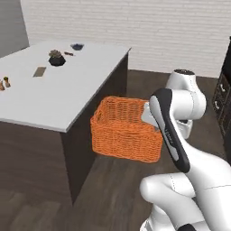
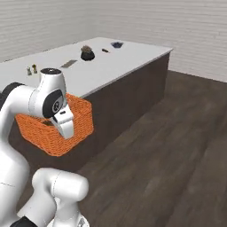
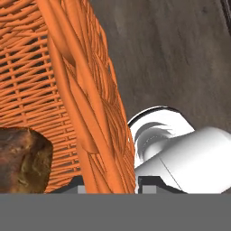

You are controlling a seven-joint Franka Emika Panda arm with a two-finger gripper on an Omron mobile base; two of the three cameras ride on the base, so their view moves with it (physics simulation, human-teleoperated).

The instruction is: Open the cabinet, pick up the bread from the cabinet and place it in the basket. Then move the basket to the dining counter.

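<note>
The pincer (image 3: 110, 182) gripped the rim of the orange basket (image 1: 124, 131), held up off the floor beside the dining surface (image 1: 58, 90), w/ the bread (image 3: 22, 158) lying inside it.

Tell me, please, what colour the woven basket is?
Orange; the basket shows best in the left base view.

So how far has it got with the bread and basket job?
Done: the bread lies inside the basket. In hand: the end effector grips the basket's wall, holding it off the floor beside the dining counter. Left: setting the basket on that counter.
</note>
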